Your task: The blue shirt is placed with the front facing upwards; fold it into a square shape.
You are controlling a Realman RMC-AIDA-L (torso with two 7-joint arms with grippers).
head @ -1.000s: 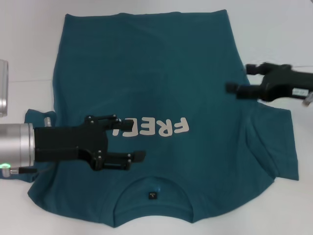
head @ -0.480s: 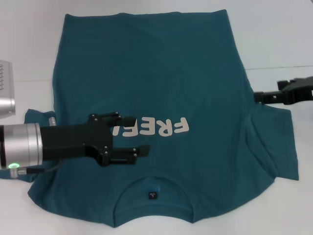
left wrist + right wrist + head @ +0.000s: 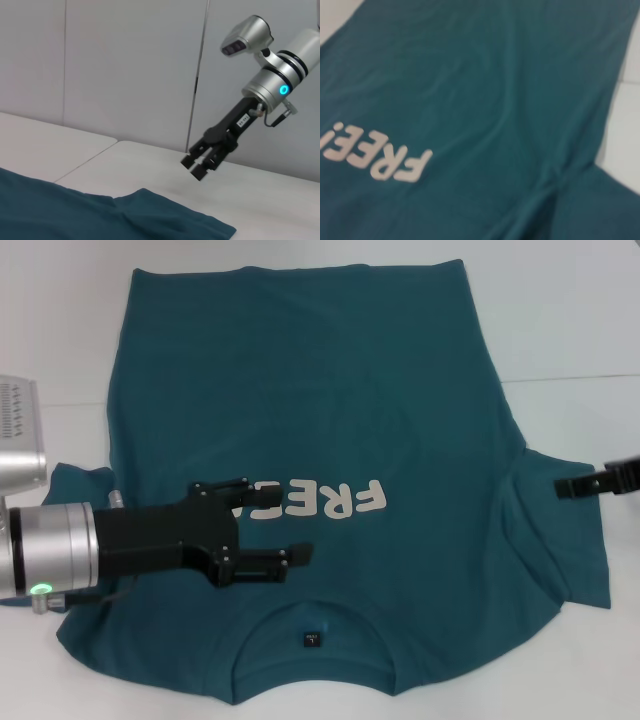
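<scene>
The blue shirt [image 3: 320, 390] lies flat on the white table with its front up and its collar toward me. Cream "FREE!" lettering [image 3: 325, 500] crosses the chest, and a small dark neck label [image 3: 312, 639] sits inside the collar. My left gripper [image 3: 288, 522] hovers open over the chest, just left of the lettering, with nothing between its fingers. My right gripper [image 3: 196, 167] is open in the air over the shirt's right sleeve [image 3: 570, 540]. In the head view only one of its fingertips [image 3: 572, 485] shows at the frame edge. The right wrist view shows the shirt [image 3: 495, 100] and its lettering [image 3: 375, 155].
The white table [image 3: 570, 320] has bare surface at the far right and far left of the shirt. A silver part of the left arm [image 3: 20, 435] stands at the left edge. Pale wall panels [image 3: 125, 65] rise behind the table.
The right gripper has drawn back to the right and nearer to me, from over the shirt's side to the frame edge by the sleeve. The left gripper has shifted slightly right and nearer.
</scene>
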